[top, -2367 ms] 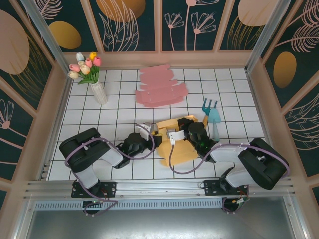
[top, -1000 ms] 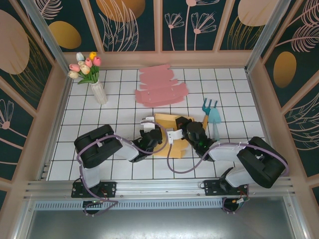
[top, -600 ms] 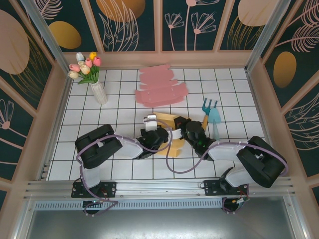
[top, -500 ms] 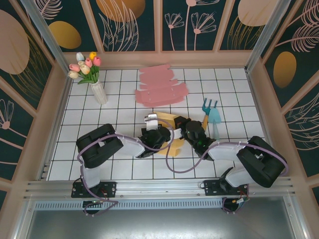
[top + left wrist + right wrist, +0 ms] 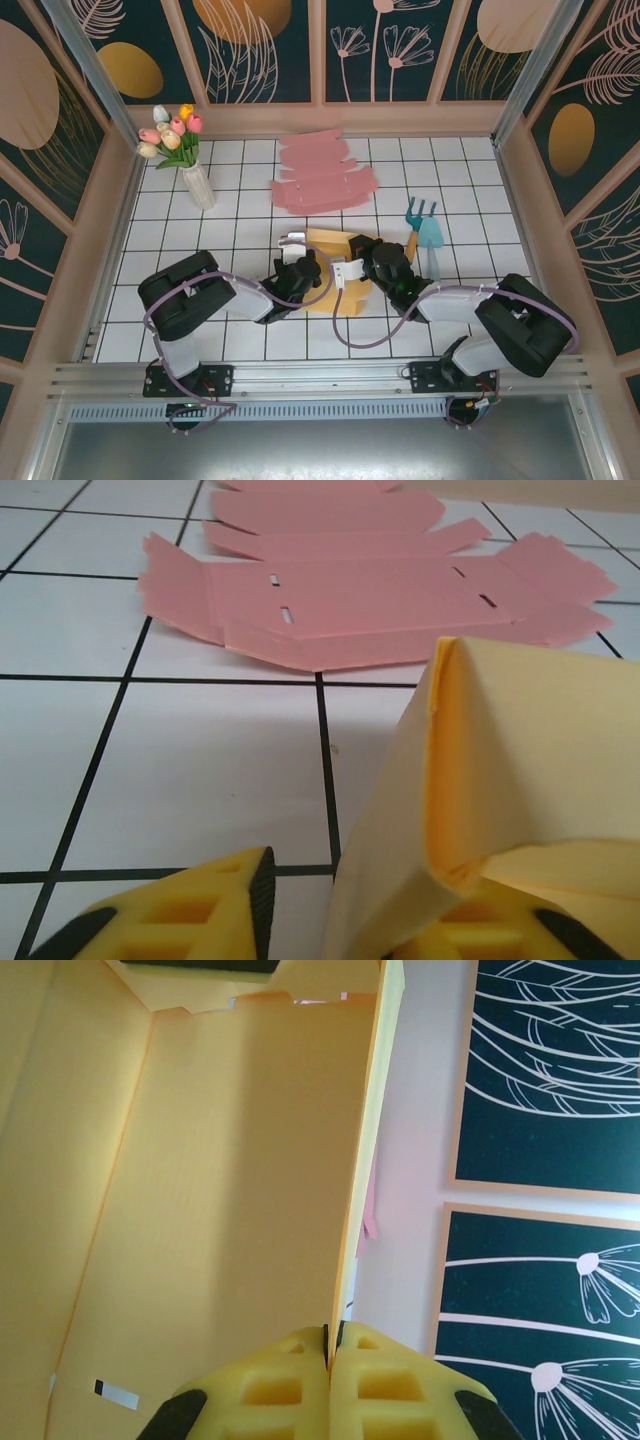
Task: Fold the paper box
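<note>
White tiled worktop (image 5: 200,230) holds the yellow paper box (image 5: 325,242) in its middle, half stood up. Right end effector (image 5: 330,1345) pinches one thin wall tight. Left end effector (image 5: 385,905) has its fingers spread apart at a folded corner. A hard pull could tear that wall.

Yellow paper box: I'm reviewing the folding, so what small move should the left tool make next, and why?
Probably close the left tool on the raised folded corner of the yellow paper box: its jaws stand apart with that corner between them, while the right tool pinches a panel edge, steadying the box.
</note>
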